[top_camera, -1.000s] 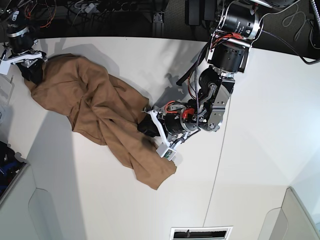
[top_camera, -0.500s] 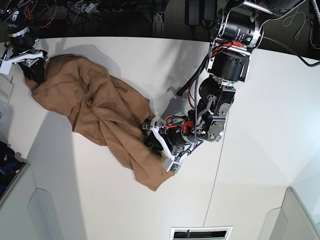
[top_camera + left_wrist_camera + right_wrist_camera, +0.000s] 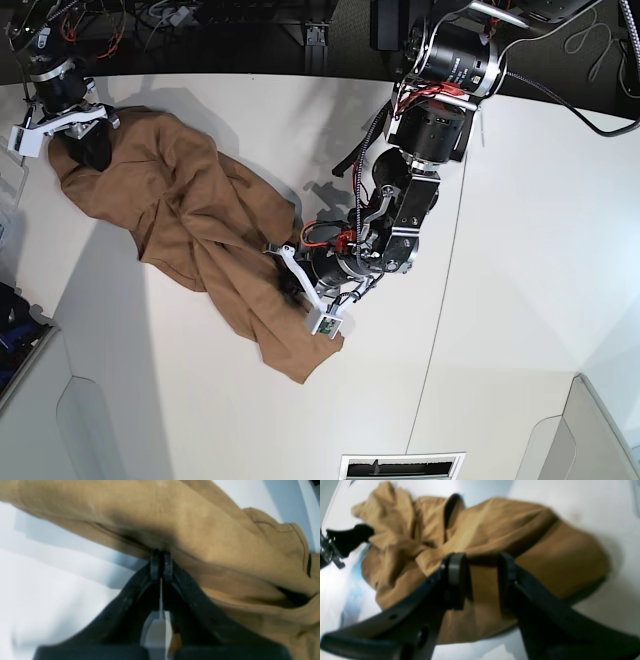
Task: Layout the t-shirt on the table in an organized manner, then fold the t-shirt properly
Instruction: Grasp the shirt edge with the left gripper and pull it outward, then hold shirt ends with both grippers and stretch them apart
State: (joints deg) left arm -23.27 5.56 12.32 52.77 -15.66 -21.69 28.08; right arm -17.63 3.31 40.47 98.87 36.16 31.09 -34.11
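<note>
The brown t-shirt [image 3: 190,235] lies bunched up and crooked on the white table [image 3: 520,250], running from the far corner down toward the middle. The left gripper [image 3: 161,562] has its jaws pressed together on a fold at the shirt's edge. The right gripper [image 3: 478,578] sits at the far end of the shirt with its jaws apart and cloth below them. The picture is blurry, but it is not pinching it.
</note>
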